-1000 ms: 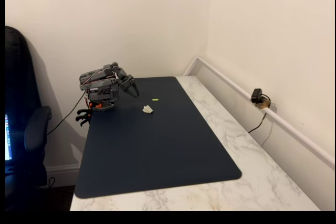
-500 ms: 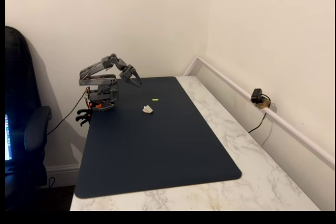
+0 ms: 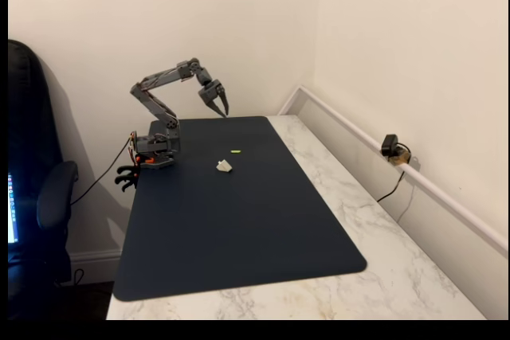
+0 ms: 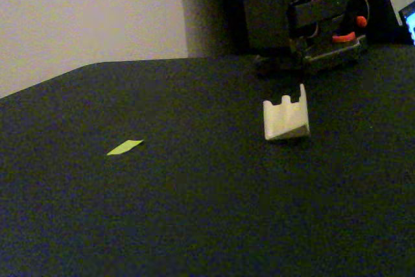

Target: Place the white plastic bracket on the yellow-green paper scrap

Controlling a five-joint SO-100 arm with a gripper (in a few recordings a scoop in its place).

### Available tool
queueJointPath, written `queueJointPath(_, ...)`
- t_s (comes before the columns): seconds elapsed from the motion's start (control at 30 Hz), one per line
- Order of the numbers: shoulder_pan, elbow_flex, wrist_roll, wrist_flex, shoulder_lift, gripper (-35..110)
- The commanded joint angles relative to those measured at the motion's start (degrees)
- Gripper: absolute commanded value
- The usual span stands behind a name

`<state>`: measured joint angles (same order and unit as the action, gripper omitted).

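The small off-white wedge-shaped plastic bracket point(image 3: 224, 166) point(image 4: 286, 117) lies on the dark blue rectangular mat point(image 3: 239, 220) point(image 4: 194, 225), below the jaws and untouched by them. The thin bright yellow-green paper scrap point(image 3: 236, 150) point(image 4: 124, 147) lies flat, apart from the bracket, also beneath the jaws. The grey gripper point(image 3: 222, 106) hangs raised above the mat's far edge, jaws slightly parted and gripping nothing. The mat covers the white marbled worktop point(image 3: 382, 252).

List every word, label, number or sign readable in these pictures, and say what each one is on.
None can be read. The white plastic bracket, the yellow-green paper scrap and the dark mat carry no visible print. The arm's base shows no legible label; it is too blurred to tell.
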<state>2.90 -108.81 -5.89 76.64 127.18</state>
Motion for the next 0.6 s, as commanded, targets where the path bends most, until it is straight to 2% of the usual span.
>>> queueJointPath(0.0, 3.34, 8.7, -4.83, 5.27, -0.97, 0)
queueJointPath(0.23, 3.43, 29.71, -8.0, 20.74, -18.37, 0)
queueJointPath(0.57, 8.61, 35.6, -16.08, 23.12, -24.7, 1)
